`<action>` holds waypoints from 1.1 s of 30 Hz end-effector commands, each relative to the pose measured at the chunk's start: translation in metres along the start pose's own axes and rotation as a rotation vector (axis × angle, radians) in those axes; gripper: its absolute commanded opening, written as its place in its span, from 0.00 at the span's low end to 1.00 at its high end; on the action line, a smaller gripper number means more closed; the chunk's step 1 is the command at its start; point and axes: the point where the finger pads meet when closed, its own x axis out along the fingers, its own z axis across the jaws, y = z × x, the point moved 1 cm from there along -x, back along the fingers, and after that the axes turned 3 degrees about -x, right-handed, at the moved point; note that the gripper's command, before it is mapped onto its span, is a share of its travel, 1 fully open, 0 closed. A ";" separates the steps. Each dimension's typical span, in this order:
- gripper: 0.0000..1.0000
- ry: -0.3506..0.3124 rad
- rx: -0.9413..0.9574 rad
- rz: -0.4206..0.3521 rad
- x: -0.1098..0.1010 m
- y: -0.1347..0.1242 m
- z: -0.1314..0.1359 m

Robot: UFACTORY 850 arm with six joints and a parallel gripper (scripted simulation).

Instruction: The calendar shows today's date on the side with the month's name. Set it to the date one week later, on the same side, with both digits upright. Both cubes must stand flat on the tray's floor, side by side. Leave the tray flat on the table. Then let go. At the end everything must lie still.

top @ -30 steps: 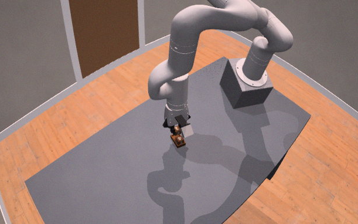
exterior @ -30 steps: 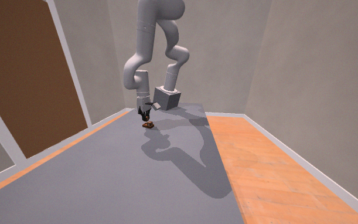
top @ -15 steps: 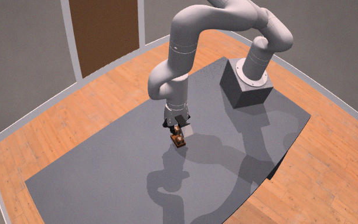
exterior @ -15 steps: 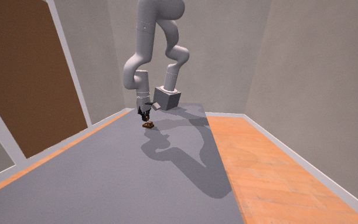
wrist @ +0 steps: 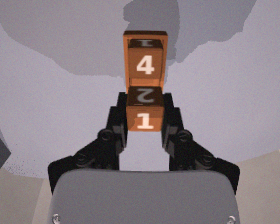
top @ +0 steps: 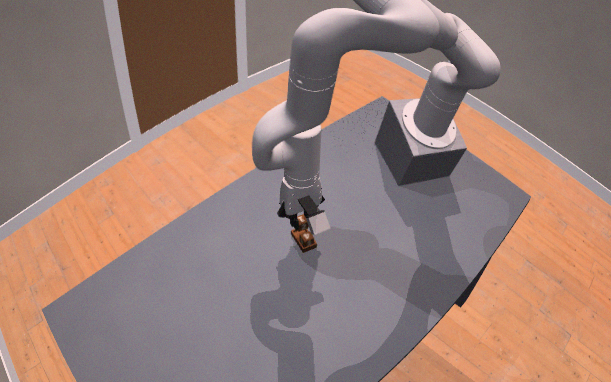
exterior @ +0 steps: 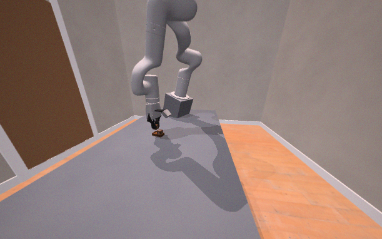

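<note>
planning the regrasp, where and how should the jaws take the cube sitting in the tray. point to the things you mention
Probably best from above, across the two side faces flanking the 4 on the cube (wrist: 145,71): it is squarely boxed, and its top stands above the rim of the tray (top: 310,249) (exterior: 157,136) (wrist: 126,62).

Open sides for my claw, a cube and rims ahead.
Between my gripper's (top: 296,219) (exterior: 155,124) (wrist: 145,106) fingers, the held cube (top: 302,221) (exterior: 156,126) (wrist: 145,111) fills the gap; outside them, room shows on both sides. Beyond it, the far cube (top: 306,238) (exterior: 160,132) (wrist: 145,61) blocks the far end of the tray (top: 296,242) (exterior: 155,134) (wrist: 126,60), whose raised walls fence its sides. My held cube hides the tray's near end in the wrist view. The base block (top: 431,167) (exterior: 177,107) stands well apart from the tray.
</note>
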 end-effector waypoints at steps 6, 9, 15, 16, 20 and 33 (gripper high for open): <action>0.27 -0.001 0.000 0.000 0.000 0.000 0.001; 0.27 -0.001 0.000 0.000 0.000 0.000 0.001; 0.27 -0.001 0.000 0.000 0.001 0.000 0.001; 0.27 -0.001 0.000 0.000 0.001 0.000 0.001; 0.27 -0.001 0.000 0.000 0.002 0.000 0.001; 0.27 -0.001 0.000 0.000 0.012 0.000 0.001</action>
